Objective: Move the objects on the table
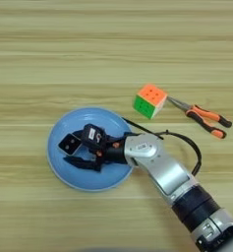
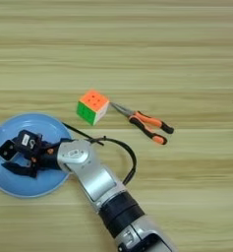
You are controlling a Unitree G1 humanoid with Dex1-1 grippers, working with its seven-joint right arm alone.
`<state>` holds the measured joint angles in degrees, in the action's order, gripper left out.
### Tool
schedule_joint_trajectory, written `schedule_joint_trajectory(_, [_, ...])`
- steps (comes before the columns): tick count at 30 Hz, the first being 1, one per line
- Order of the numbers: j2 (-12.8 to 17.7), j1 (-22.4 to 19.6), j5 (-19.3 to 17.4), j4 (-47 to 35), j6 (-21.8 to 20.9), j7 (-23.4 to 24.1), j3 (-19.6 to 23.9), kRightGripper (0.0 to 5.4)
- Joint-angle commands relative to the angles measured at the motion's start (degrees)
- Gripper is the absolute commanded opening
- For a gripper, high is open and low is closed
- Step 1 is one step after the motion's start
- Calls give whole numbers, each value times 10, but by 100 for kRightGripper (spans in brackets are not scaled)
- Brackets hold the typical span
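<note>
My right gripper [image 1: 72, 152] reaches from the lower right over the round blue plate [image 1: 56, 130] and stands open. The small black square block with two white dots [image 1: 70, 144] sits on the plate between the fingers, close to the upper one. A strip of blue shows between the block and the lower finger [image 1: 81, 163]. The colour-puzzle cube [image 1: 150, 100], orange on top and green in front, rests on the wooden table [image 1: 88, 59] up and to the right of the plate. The orange-and-black-handled pliers [image 1: 204, 118] lie just right of the cube, with their nose pointing at it.
A thin black stick [image 1: 136, 126] lies slanted between the plate's right rim and my forearm [image 1: 167, 172]. A black cable [image 1: 194, 147] loops off the arm towards the pliers.
</note>
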<state>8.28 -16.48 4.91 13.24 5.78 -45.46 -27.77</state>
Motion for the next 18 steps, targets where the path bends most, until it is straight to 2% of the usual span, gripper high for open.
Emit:
schedule_joint_trajectory(1, [-8,-37,1,-15,-15,17,14,274])
schedule_joint_trajectory(4, [-9,-37,1,-15,-16,17,16,251])
schedule_joint_trajectory(18, [-11,-40,-5,-29,-16,15,28,250])
